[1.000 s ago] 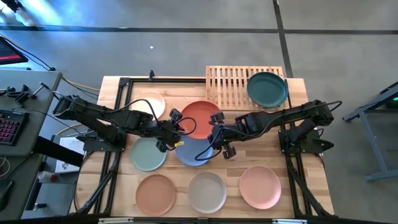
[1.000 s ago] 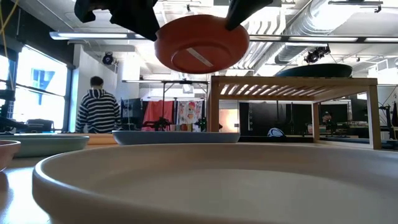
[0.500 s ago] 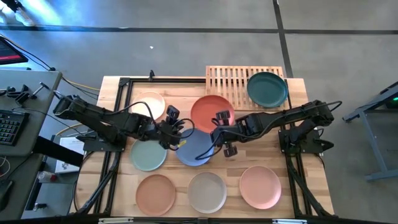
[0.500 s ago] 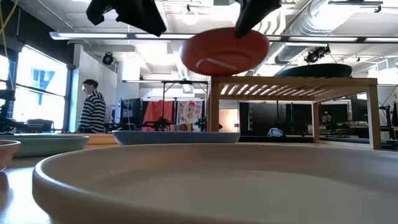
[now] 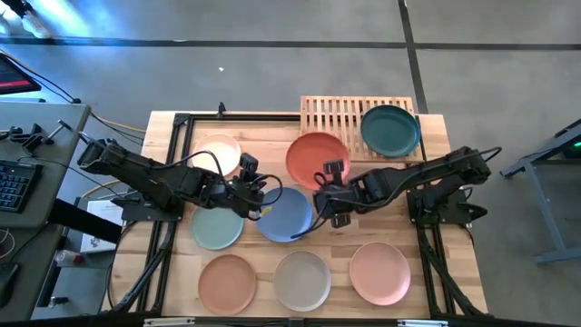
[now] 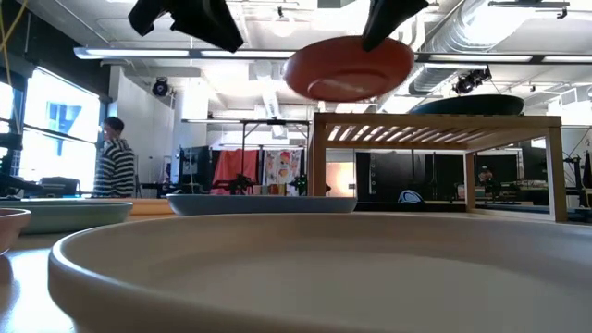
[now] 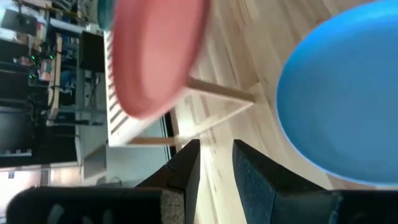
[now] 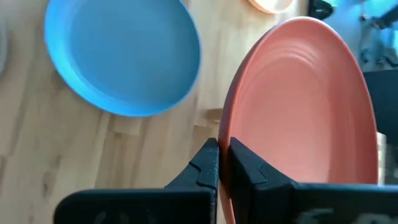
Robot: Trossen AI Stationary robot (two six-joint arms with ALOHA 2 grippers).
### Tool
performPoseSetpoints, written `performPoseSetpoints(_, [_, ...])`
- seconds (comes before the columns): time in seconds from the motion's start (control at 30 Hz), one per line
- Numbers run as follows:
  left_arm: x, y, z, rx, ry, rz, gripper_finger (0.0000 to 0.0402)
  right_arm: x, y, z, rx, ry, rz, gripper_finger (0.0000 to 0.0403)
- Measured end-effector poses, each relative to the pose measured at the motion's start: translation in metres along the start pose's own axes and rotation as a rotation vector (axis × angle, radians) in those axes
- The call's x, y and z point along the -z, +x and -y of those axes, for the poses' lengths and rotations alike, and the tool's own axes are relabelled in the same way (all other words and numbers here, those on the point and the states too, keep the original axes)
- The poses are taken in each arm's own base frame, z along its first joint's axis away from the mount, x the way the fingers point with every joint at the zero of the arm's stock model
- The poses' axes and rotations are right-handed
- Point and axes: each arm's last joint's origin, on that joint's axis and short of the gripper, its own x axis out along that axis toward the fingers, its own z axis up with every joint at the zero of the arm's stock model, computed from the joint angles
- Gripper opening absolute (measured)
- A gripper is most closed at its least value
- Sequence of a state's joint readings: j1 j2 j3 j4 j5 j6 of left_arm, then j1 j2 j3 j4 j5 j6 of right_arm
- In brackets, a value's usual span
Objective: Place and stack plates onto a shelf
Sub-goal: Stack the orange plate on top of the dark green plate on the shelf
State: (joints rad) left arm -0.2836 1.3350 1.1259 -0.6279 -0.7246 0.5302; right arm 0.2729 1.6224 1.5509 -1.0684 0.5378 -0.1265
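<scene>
L gripper (image 5: 257,193) has let go, fingers apart over blue plate (image 5: 284,214), so R gripper (image 5: 329,178), clamped on red-orange plate (image 5: 317,156) rim, now carries it alone toward shelf (image 5: 340,125).

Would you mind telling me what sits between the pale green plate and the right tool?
The blue plate lies between the pale green plate and the right tool, seen in the high view.

Red-orange plate (image 5: 316,156) airborne by shelf (image 5: 338,125); dark teal plate (image 5: 390,129) on shelf.
</scene>
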Motion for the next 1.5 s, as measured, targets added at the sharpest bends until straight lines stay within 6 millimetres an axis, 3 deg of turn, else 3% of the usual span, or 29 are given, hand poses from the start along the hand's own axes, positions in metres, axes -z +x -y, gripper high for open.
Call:
performPoseSetpoints(0.33, [0.009,0.000,0.003,-0.009,-0.071,-0.093,0.0083,0.030,-0.041,0.020,0.192,0.143,-0.030,0.0000])
performPoseSetpoints(0.7, [0.015,-0.001,0.006,0.008,-0.098,-0.139,0.0083,0.082,-0.079,0.042,0.374,0.384,-0.093,0.0000])
performPoseSetpoints(1.1, [0.019,-0.001,0.007,0.018,-0.115,-0.173,0.0083,0.137,-0.067,0.040,0.421,0.514,-0.138,0.0000])
performPoseSetpoints(1.5, [0.019,-0.001,0.007,0.021,-0.125,-0.171,0.0083,0.145,-0.051,0.052,0.246,0.536,-0.226,0.0000])
